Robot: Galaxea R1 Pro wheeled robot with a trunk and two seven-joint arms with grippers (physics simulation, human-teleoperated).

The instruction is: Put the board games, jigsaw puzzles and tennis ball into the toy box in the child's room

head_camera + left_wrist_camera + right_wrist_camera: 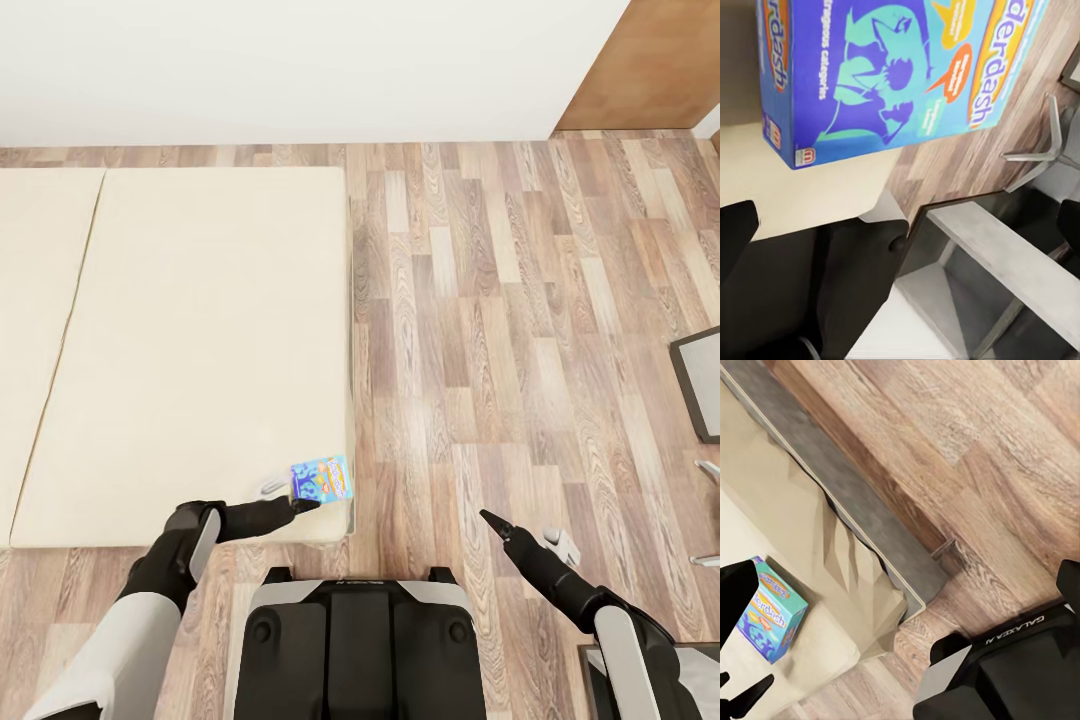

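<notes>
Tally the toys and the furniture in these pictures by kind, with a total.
Board games: 1, the blue game at the bed's corner, by the left tool.
Beds: 1, the bed.
Puzzles: 0.
Balls: 0.
Other furniture: at least 1, partly in view at the right.
Total: at least 3.
</notes>
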